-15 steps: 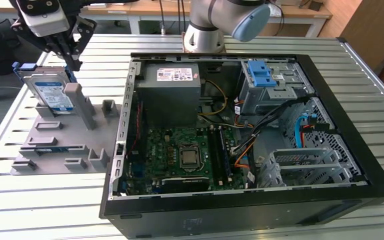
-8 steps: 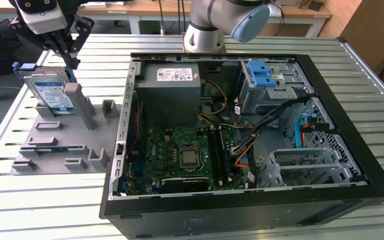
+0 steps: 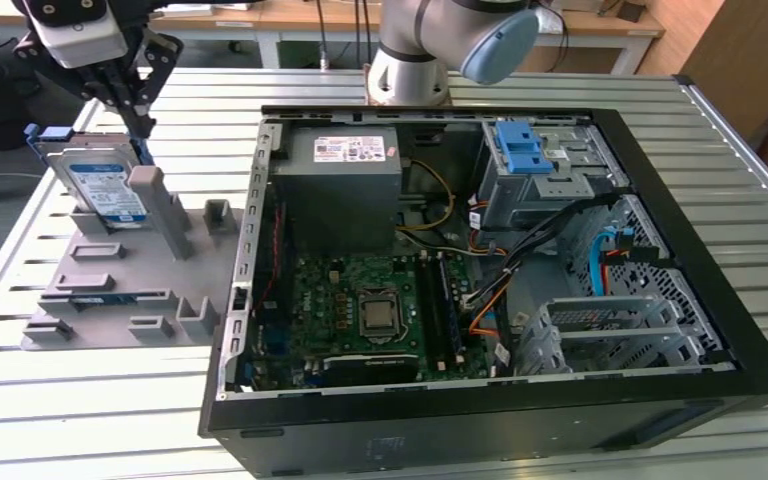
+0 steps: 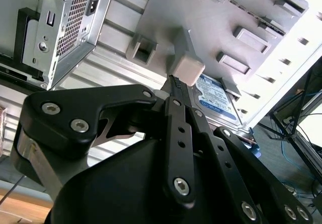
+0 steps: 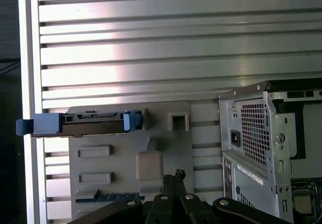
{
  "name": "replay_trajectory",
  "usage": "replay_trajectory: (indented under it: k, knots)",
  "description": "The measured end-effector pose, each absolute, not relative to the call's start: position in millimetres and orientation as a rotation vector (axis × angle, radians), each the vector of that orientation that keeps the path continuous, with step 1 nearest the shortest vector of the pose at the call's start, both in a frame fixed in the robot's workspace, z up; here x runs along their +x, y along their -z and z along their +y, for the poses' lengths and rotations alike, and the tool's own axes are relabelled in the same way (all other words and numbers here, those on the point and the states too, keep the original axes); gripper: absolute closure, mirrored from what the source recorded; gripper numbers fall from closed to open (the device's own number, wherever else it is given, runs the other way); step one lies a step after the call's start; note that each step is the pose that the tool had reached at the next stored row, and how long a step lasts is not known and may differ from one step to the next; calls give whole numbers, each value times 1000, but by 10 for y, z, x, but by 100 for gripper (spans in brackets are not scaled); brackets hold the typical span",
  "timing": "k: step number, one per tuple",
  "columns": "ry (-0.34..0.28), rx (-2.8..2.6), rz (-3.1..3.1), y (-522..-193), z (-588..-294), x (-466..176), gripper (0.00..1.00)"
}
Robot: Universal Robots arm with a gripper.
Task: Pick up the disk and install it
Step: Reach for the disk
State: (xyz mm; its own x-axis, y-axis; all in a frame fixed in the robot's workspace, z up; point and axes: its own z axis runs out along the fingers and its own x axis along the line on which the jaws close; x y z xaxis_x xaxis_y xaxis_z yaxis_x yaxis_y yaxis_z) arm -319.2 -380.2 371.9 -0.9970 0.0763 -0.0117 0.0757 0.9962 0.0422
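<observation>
The disk (image 3: 101, 180) stands upright on its edge in a slot of the grey fixture block (image 3: 131, 290), which lies on the slatted metal surface (image 3: 77, 400) at the exterior view's left of the open computer case (image 3: 491, 410). Its white-and-blue label faces the exterior camera, and its blue carrier shows along the upper edge and sides. A squared grey post (image 3: 148, 195) of the fixture rises just beside the disk, on the side toward the case.

The pincer (image 3: 137, 115) hangs above the fixture in the exterior view, its dark tips near the disk's upper corner on the side toward the case. Whether they touch the carrier there cannot be told from that view. In the first wrist view, the pincer (image 5: 173, 176) has its fingertips drawn together with nothing between them. There the tips sit beside the post (image 5: 149, 163) over the fixture block (image 5: 121, 183), apart from the disk (image 5: 80, 123), which appears edge-on in its slot as a long dark strip with blue ends. In the second wrist view, the pincer (image 4: 175, 80) shows its tips together as well, just beside the top of the post (image 4: 188, 68), and the disk (image 4: 217, 100) lies beyond the post with its label partly visible.

Inside the case, a metal drive cage (image 3: 551, 180) with a blue latch (image 3: 524, 150) sits at the far corner on the exterior view's right, well apart from the disk.
</observation>
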Motion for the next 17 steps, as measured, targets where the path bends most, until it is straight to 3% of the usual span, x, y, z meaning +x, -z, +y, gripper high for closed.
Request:
replay_trajectory:
  k: [17]
  knots:
    - [-65,119,3126,-3706,-3790,-3251,89]
